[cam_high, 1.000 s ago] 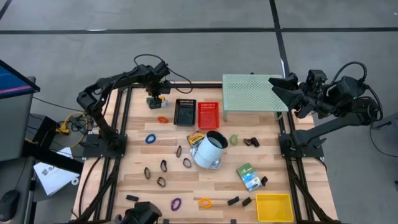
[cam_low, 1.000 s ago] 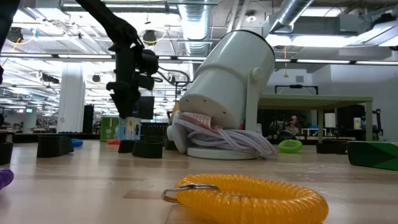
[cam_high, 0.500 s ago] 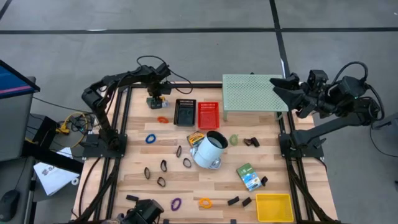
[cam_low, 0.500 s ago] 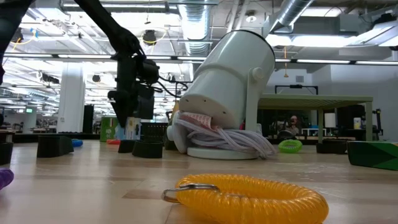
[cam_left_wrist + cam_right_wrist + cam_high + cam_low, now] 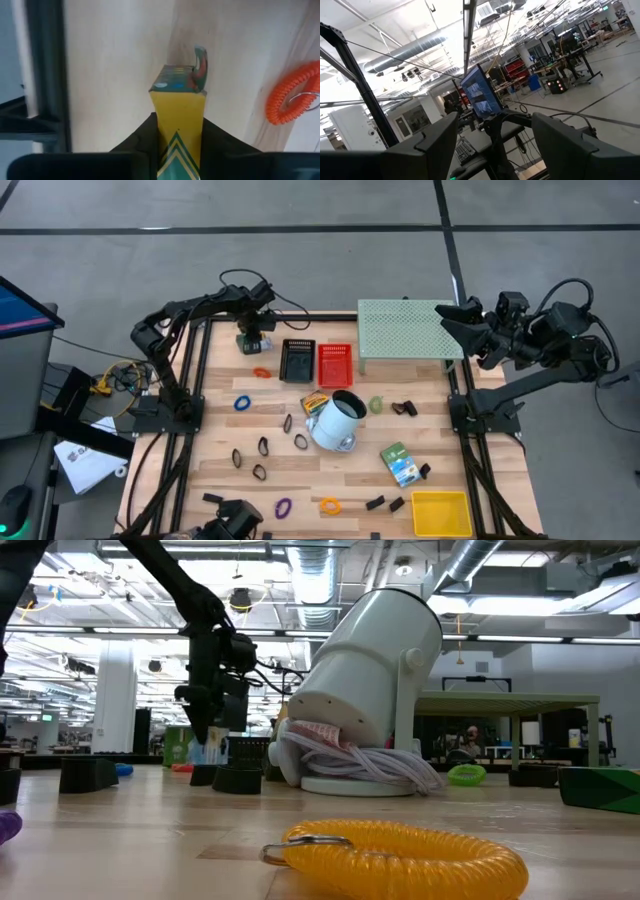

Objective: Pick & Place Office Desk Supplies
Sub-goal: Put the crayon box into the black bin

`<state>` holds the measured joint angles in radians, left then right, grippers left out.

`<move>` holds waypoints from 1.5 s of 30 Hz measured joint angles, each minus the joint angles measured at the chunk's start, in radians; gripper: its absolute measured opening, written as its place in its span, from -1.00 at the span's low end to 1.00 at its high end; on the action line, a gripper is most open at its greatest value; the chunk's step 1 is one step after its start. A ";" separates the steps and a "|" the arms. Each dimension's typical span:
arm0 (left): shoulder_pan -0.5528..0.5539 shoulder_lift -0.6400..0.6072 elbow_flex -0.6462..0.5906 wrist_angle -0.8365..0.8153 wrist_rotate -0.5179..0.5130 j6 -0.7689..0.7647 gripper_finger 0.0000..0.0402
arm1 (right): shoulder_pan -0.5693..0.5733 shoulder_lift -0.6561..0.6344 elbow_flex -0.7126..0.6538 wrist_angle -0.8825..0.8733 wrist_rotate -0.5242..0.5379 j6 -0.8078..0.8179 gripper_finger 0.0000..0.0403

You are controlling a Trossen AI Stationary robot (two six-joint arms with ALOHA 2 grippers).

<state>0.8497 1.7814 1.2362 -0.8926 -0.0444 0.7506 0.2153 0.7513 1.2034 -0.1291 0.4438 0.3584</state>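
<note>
Left end effector (image 5: 178, 142) clamped on crayon box (image 5: 178, 107) at table (image 5: 300, 480) far left; right end effector (image 5: 455, 320) wide, parked off-table

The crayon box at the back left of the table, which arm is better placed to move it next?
Left. The left gripper is already shut on the crayon box, while the right gripper hangs open beyond the table's right edge.
</note>
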 joint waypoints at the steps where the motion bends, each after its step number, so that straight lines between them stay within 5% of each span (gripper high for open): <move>1: -0.002 -0.012 0.000 0.001 0.000 0.000 -0.63 | 0.000 0.000 0.000 0.000 0.000 0.000 0.24; 21: -0.181 -0.255 0.001 0.125 0.158 -0.245 -0.61 | 0.000 0.000 0.000 0.002 0.002 -0.003 0.24; 36: -0.262 -0.121 0.000 0.419 0.291 -0.455 -0.59 | 0.000 0.000 0.000 0.000 0.002 0.000 0.24; 45: -0.199 -0.111 -0.132 0.795 0.469 -0.650 -0.58 | 0.000 0.001 0.001 -0.003 0.003 0.008 0.24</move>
<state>0.6504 1.6703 1.1045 -0.0972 0.4249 0.1007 0.2157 0.7521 1.2041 -0.1326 0.4465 0.3664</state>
